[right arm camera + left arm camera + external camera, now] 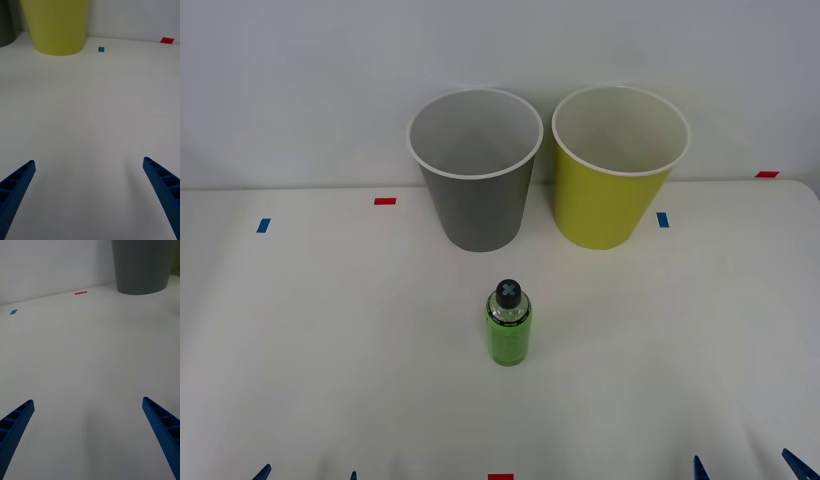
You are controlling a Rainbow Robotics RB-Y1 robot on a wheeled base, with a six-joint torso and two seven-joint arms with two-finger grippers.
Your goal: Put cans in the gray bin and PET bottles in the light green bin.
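Observation:
A small PET bottle (508,325) with a bright green body and black cap stands upright mid-table. Behind it stand the gray bin (475,200) and, to its right, the light green bin (612,205), both upright with pale insides. Cans are out of view. My left gripper (307,474) is open at the table's near left edge, facing the gray bin (142,266). At the near right edge my right gripper (747,467) is open too, facing the light green bin (56,26). Both hold nothing and are well short of the bottle.
The white table (330,330) meets a white wall just behind the bins. Flat tape marks lie on it: red (385,201), blue (263,225), blue (662,219), red (767,174) and red at the front edge (500,477).

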